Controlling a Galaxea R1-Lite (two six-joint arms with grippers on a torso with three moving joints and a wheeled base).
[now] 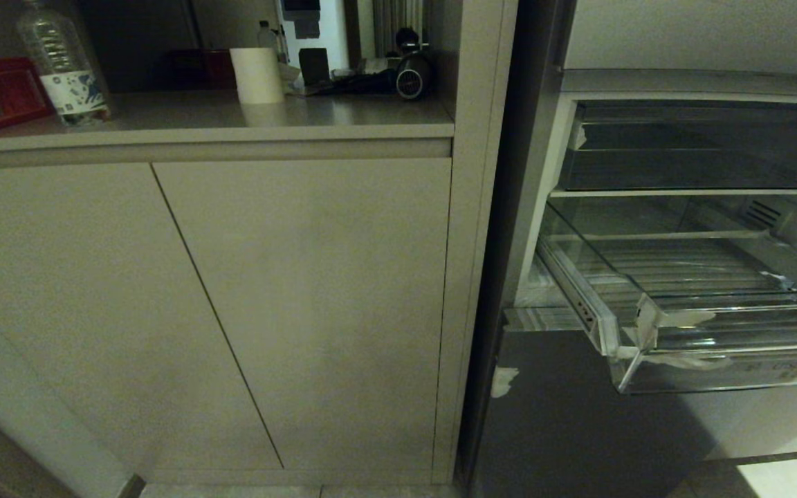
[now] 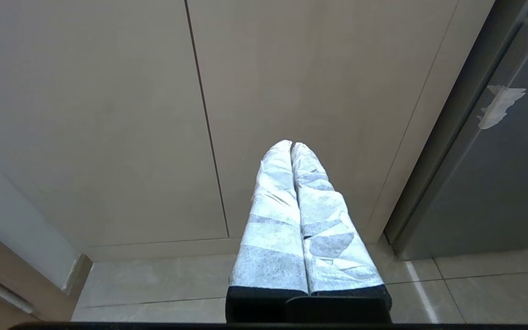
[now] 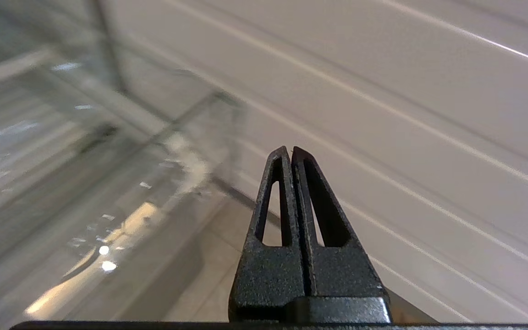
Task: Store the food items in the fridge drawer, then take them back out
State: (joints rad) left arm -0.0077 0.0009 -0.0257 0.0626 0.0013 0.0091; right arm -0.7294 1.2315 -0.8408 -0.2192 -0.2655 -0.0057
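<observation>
Beige cabinet doors fill the left, the wide clear plastic fridge drawer with taped corner juts out empty at right — no fruit visible — while the paper-wrapped left gripper and black right gripper are both clenched on nothing.

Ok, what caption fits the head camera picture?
Clear fridge drawer pulled open and empty beside closed beige cabinets.

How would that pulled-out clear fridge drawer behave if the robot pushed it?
The clear fridge drawer would probably slide straight back; a rail shows along its side. It looks empty, so likely light. Thin plastic with taped corner suggests fragility.
</observation>
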